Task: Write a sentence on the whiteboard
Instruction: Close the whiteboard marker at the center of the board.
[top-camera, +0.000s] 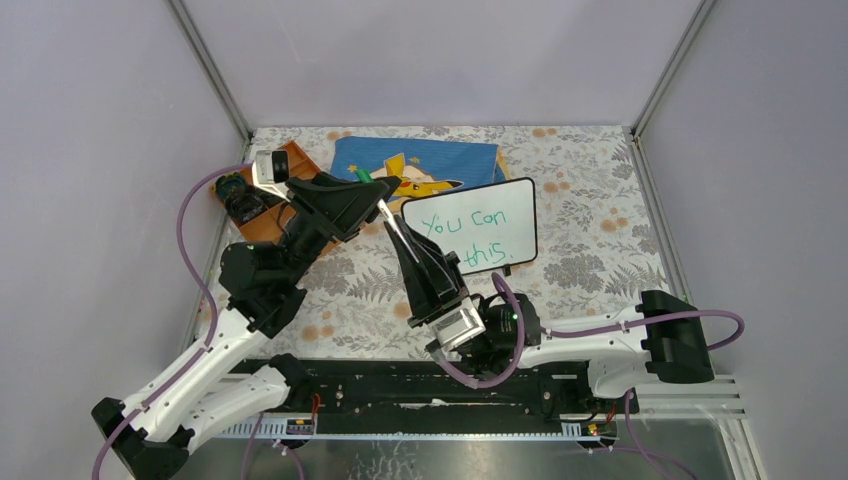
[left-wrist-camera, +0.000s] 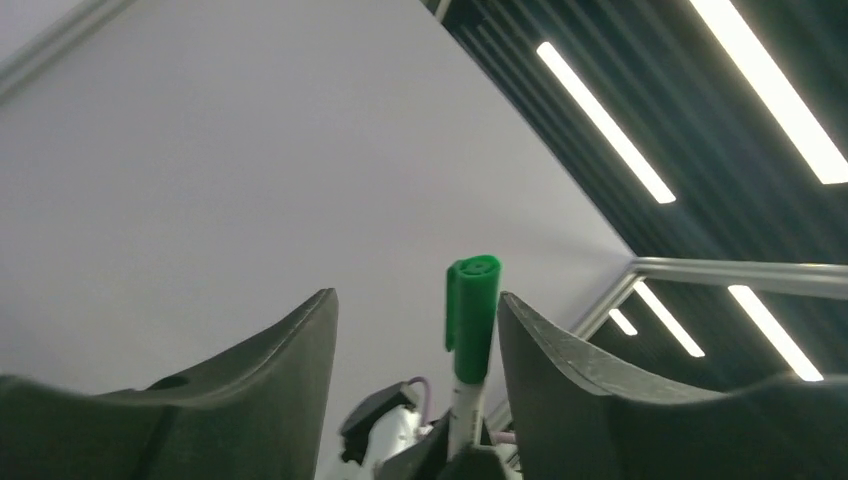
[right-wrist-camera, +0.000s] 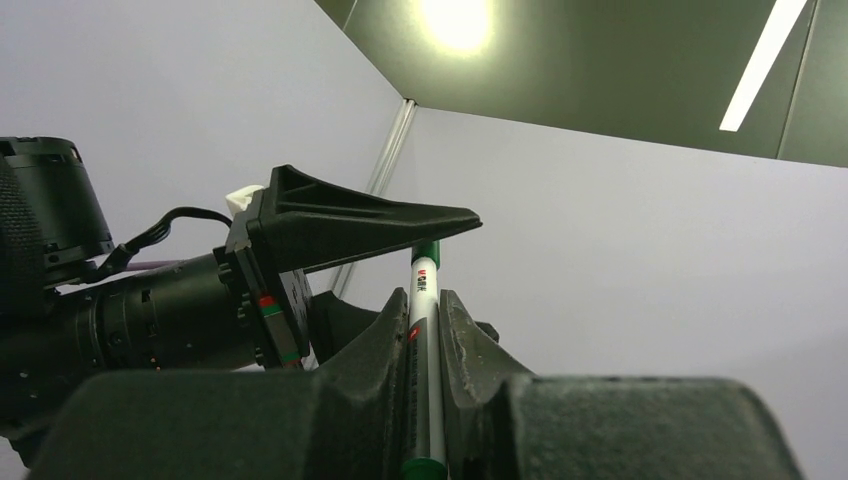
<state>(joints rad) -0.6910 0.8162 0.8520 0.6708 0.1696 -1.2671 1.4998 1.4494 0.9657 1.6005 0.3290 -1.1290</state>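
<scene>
The whiteboard lies at the back centre, tilted. On it is the sentence in green: "You can" above "this"; my right gripper covers the start of the lower line. My right gripper is shut on a white marker, which points up and to the left. A green cap sits on the marker's upper end. My left gripper stands open around that cap, which is close against the right finger and well apart from the other one.
A blue Pikachu cloth lies behind the whiteboard. An orange tray with dark objects sits at the back left, under my left arm. Grey enclosure walls ring the floral tablecloth.
</scene>
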